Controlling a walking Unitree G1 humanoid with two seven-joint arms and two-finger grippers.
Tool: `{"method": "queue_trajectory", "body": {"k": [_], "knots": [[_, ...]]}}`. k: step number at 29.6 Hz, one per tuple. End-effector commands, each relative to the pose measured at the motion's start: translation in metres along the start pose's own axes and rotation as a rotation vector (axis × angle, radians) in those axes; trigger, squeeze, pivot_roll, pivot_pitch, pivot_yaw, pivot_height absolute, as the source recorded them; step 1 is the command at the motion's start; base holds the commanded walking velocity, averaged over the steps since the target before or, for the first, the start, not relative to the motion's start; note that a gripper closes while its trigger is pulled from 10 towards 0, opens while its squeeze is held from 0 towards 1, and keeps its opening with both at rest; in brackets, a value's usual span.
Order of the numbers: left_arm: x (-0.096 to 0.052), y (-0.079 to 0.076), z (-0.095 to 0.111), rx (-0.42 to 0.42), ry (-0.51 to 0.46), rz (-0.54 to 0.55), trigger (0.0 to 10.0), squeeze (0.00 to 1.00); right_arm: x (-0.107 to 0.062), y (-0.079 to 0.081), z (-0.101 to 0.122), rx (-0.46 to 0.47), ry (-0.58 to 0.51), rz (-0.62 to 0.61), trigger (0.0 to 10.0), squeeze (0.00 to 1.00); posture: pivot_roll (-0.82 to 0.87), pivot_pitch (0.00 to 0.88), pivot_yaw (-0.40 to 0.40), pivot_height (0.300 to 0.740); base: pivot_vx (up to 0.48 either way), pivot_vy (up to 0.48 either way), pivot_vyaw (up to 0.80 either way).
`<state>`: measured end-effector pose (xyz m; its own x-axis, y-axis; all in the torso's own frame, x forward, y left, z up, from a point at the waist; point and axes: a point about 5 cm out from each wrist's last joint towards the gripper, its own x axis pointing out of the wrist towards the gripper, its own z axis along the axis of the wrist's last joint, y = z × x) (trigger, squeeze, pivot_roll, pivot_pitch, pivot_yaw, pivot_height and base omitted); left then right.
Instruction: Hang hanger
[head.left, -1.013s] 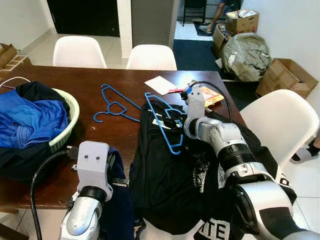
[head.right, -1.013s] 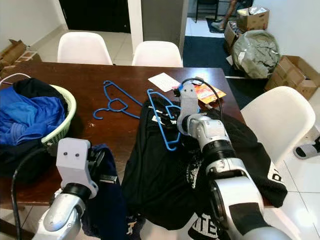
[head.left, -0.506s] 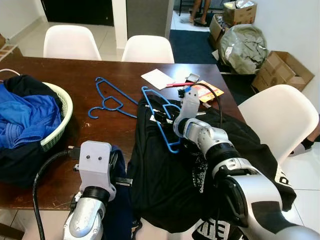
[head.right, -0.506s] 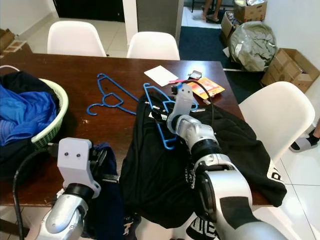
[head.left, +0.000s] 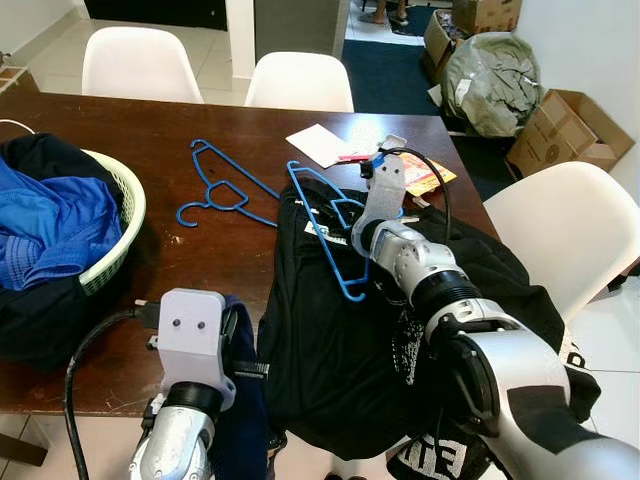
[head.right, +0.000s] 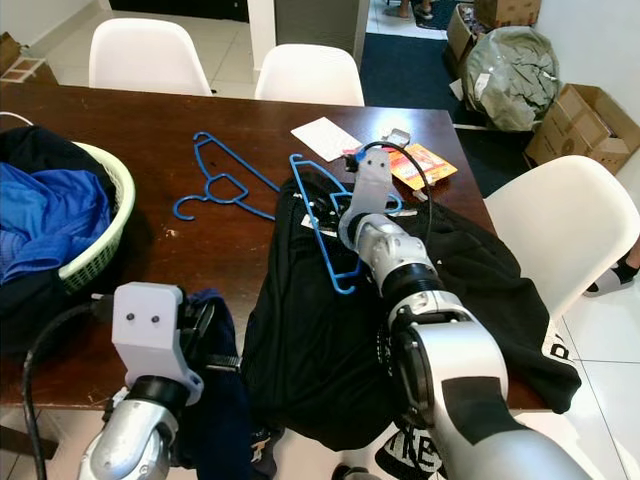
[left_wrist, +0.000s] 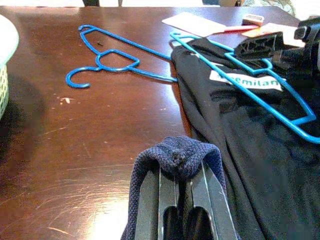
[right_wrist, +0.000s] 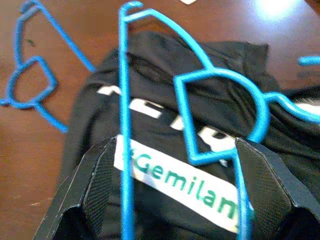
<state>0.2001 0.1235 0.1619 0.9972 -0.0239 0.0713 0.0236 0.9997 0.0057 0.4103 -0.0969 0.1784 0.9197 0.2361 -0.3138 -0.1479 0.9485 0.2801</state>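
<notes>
- Head views: reaching over the black shirt (head.left: 330, 340) on the table (head.left: 120, 130) with the right gripper (head.right: 335, 215), now nearer the collar than a second ago; blue hanger (head.left: 330, 240) lying on the shirt, second hanger (head.left: 225, 190) beside it.
- Left wrist view: left gripper (left_wrist: 182, 210) clenching dark blue cloth (left_wrist: 175, 155).
- Right wrist view: fingers (right_wrist: 97, 172) spread wide, straddling the blue hanger over the shirt's white label (right_wrist: 180, 185).

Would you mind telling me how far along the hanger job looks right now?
Done: a blue hanger lies on the black shirt.
In hand: the right gripper, open, straddles that hanger over the collar label; the left gripper pinches dark blue cloth at the table's edge.
Left: the hanger is not inside the shirt; nothing is hung. A second hanger lies beside it.
</notes>
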Motion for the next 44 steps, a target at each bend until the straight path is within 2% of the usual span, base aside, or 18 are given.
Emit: {"method": "queue_trajectory", "body": {"k": [1,11,12,17,18,19,20,21,23,24,25,29,34,39,40,43,44], "knots": [[-0.004,-0.001,0.003,-0.009,-0.005,0.008,10.0,0.00,0.000,-0.009,-0.003,0.022,0.000,-0.055,10.0,0.00,0.14,0.181,-0.095,0.740,0.000,0.000,0.00],[-0.005,0.000,0.002,-0.007,0.003,0.006,10.0,0.00,0.000,-0.014,-0.016,0.057,0.057,-0.080,10.0,0.00,0.14,0.176,-0.090,0.740,0.000,0.000,0.00],[-0.005,0.000,0.002,-0.005,0.004,0.006,10.0,0.00,0.001,-0.004,-0.024,0.132,0.103,-0.018,10.0,0.00,0.14,0.172,-0.089,0.740,0.000,0.000,0.00],[-0.005,0.000,0.002,-0.005,0.004,0.006,10.0,0.00,0.001,0.000,-0.026,0.161,0.119,0.011,10.0,0.00,0.14,0.171,-0.089,0.740,0.000,0.000,0.00],[-0.005,0.000,0.001,-0.004,0.005,0.006,10.0,0.00,0.001,0.006,-0.030,0.204,0.139,0.046,10.0,0.00,0.14,0.170,-0.089,0.740,0.000,0.000,0.00],[-0.004,0.000,0.001,-0.004,0.005,0.006,10.0,0.00,0.001,0.013,-0.032,0.286,0.153,0.086,10.0,0.00,0.14,0.167,-0.092,0.740,0.000,0.000,0.00],[-0.004,0.000,0.001,-0.004,0.005,0.006,10.0,0.00,0.001,0.013,-0.032,0.286,0.153,0.086,10.0,0.00,0.14,0.167,-0.092,0.740,0.000,0.000,0.00],[-0.004,0.000,0.001,-0.004,0.004,0.007,10.0,0.00,0.001,0.017,-0.034,0.353,0.161,0.113,10.0,0.00,0.14,0.167,-0.093,0.740,0.000,0.000,0.00],[-0.004,0.000,0.001,-0.004,0.004,0.007,10.0,0.00,0.001,0.017,-0.034,0.353,0.161,0.113,10.0,0.00,0.14,0.167,-0.093,0.740,0.000,0.000,0.00],[-0.003,0.000,0.001,-0.005,0.005,0.008,10.0,0.00,0.001,0.021,-0.035,0.435,0.167,0.129,10.0,0.00,0.14,0.168,-0.094,0.740,0.000,0.000,0.00],[-0.003,0.000,0.001,-0.005,0.004,0.009,10.0,0.00,0.001,0.019,-0.037,0.468,0.170,0.117,10.0,0.00,0.14,0.169,-0.096,0.740,0.000,0.000,0.00],[-0.003,0.000,0.001,-0.005,0.004,0.010,10.0,0.00,0.001,0.018,-0.038,0.481,0.171,0.111,10.0,0.00,0.14,0.169,-0.096,0.740,0.000,0.000,0.00],[-0.003,0.000,0.001,-0.005,0.003,0.012,10.0,0.00,0.001,0.014,-0.043,0.562,0.179,0.095,10.0,0.00,0.14,0.172,-0.096,0.740,0.000,0.000,0.00],[-0.002,0.000,0.001,-0.005,0.003,0.012,10.0,0.00,0.001,0.013,-0.044,0.586,0.181,0.091,10.0,0.00,0.14,0.172,-0.096,0.740,0.000,0.000,0.00],[-0.002,0.000,0.000,-0.004,0.004,0.013,10.0,0.00,0.001,0.017,-0.041,0.700,0.152,0.139,4.0,0.00,0.13,0.170,-0.093,0.740,0.000,0.000,0.00],[-0.002,0.001,0.000,-0.003,0.004,0.013,10.0,0.00,0.001,0.019,-0.039,0.741,0.141,0.161,4.0,0.00,0.13,0.170,-0.093,0.740,0.000,0.000,0.00],[-0.002,0.001,0.000,-0.003,0.004,0.013,10.0,0.00,0.001,0.023,-0.038,0.753,0.141,0.189,1.8,0.00,0.13,0.169,-0.095,0.740,0.000,0.000,0.00]]}}
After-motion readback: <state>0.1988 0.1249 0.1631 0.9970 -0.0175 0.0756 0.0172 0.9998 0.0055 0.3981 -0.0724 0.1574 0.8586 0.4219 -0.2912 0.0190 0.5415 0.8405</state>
